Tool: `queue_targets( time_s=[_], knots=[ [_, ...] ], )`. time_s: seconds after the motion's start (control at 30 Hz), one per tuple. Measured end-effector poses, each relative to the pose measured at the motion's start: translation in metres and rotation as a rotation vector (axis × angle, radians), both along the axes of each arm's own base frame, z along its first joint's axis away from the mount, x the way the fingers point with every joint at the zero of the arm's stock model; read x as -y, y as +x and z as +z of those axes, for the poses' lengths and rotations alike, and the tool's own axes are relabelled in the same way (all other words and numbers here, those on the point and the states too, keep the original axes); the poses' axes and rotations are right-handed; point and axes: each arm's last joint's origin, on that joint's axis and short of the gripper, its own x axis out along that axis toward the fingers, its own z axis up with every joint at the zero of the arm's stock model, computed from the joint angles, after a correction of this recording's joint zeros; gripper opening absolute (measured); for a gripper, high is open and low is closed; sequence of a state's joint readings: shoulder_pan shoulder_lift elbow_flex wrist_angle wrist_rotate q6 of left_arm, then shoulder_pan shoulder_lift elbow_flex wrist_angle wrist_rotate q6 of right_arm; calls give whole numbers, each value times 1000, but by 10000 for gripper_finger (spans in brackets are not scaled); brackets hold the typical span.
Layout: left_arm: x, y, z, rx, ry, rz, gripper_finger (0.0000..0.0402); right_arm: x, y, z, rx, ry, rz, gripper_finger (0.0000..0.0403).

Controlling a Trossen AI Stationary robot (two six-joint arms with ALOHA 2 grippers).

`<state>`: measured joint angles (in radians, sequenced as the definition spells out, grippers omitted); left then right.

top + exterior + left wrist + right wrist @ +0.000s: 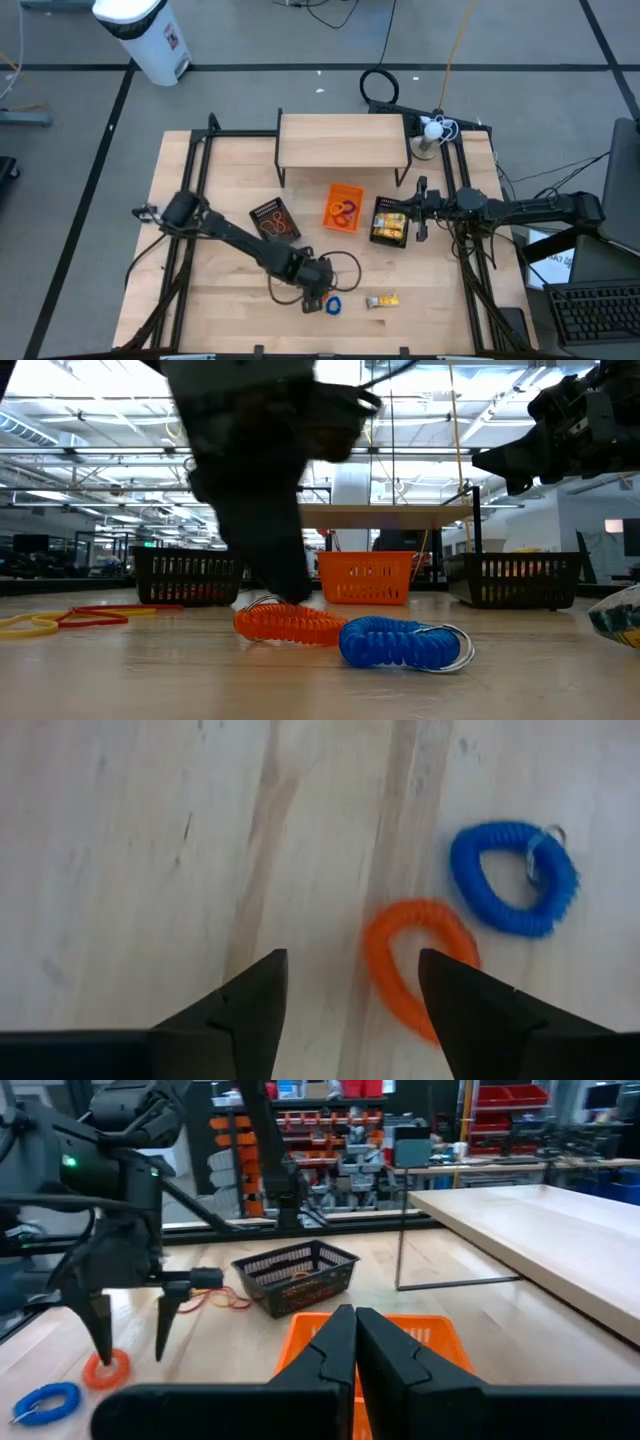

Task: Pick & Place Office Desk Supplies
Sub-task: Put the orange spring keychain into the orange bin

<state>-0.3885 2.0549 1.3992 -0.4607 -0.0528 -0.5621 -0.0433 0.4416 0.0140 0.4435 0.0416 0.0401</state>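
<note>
An orange coil ring (pixel 400 935) and a blue coil ring (pixel 513 878) with a metal loop lie side by side on the table near its near edge. My left gripper (pixel 350 985) is open, pointing down over the orange ring (pixel 107 1370): one finger stands over the ring's hole and the other outside it. In the high view the left gripper (pixel 318 290) is just left of the blue ring (pixel 333 305). A yellow packet (pixel 382 300) lies to the right. Red and yellow rubber bands (pixel 90 617) lie flat farther left. My right gripper (pixel 355 1325) is shut and raised to the right of the orange bin (pixel 440 1340). My left gripper comes at the orange ring (pixel 285 622) from above, with one finger (pixel 470 1005) over the ring's hole and the other outside the rim. I cannot tell whether either finger touches the ring, which lies flat on the table.
Two black mesh bins (pixel 275 220) (pixel 390 222) flank the orange bin (pixel 343 207) at mid-table. A raised wooden shelf (pixel 343 140) stands along the far edge. Bare wood stretches left of the rings.
</note>
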Motion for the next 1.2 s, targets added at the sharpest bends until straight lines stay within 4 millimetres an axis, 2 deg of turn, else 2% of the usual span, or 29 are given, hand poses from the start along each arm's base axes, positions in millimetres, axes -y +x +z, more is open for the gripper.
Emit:
queue_targets(
  time_s=[0.17, 0.4, 0.5, 0.63, 0.73, 0.83, 0.97, 1.07, 1.2],
  knots=[
    [4, 14, -9, -64, 33, 0, 208, -1, 0, 0, 0, -28, 48, 4],
    [-3, 15, -13, -149, 5, 51, 169, -1, 0, 0, -1, -44, 47, 4],
    [-3, 14, -14, -160, -5, 47, 125, -1, 0, 0, -2, -52, 47, 4],
    [-2, 14, -14, -155, 11, -4, 26, -2, 0, 0, -1, -52, 65, 4],
    [2, 12, -7, -112, 48, -41, 20, -3, 0, 0, -1, -52, 102, 4],
    [4, 7, 16, -41, 66, -113, 9, -4, 0, 0, 0, -52, 123, 4],
    [2, -12, 79, 159, 164, -190, 7, -4, 0, 1, 5, -53, 125, 4],
    [-12, -40, 110, 269, 230, -157, 4, -4, 0, 1, 8, -53, 125, 4],
    [-36, -92, 145, 499, 249, -62, 3, -4, 0, 1, 7, -47, 125, 4]
  ],
)
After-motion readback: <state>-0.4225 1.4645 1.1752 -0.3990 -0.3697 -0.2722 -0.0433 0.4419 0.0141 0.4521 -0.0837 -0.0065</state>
